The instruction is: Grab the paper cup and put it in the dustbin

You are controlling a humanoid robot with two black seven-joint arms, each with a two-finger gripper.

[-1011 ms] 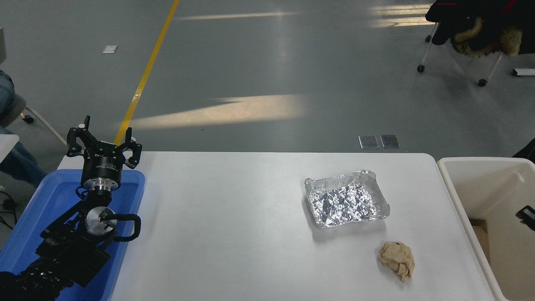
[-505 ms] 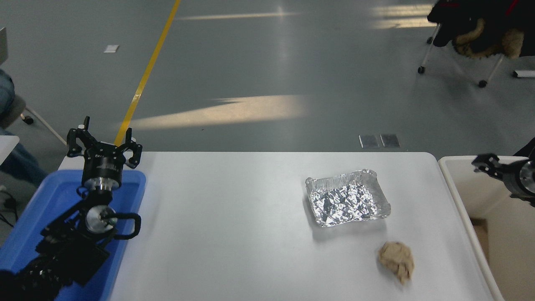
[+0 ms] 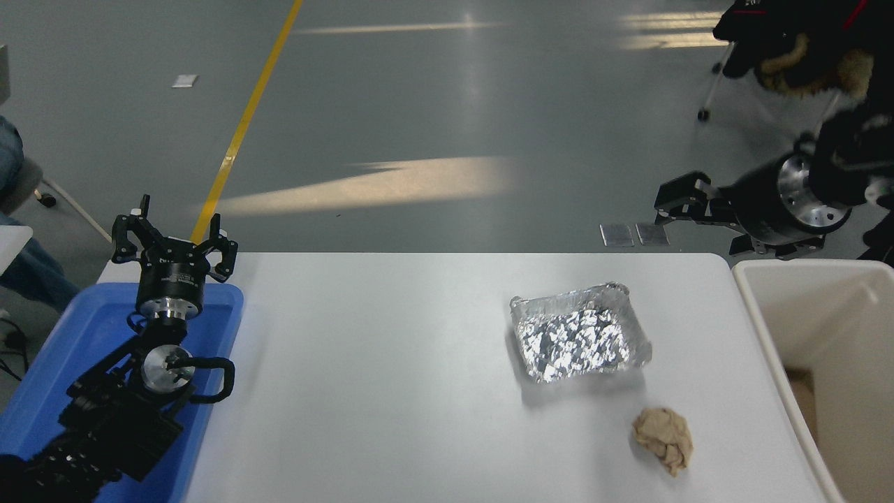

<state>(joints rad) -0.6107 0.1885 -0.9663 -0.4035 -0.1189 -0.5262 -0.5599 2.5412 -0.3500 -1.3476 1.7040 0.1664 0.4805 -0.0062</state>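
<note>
No paper cup shows anywhere in the head view. The dustbin is a large cream-white bin standing at the table's right end, cut off by the picture's right edge. My right gripper hangs in the air beyond the bin's far left corner, pointing left, open and empty. My left gripper is parked open over the far end of the blue tray at the lower left.
A crinkled silver foil tray sits on the white table right of centre. A crumpled brown paper ball lies in front of it. A wheeled chair with dark clothing stands on the floor at the far right.
My right arm has risen from inside the dustbin and swung up and to the left, so its gripper is now above the bin's far corner. The left arm has not moved.
</note>
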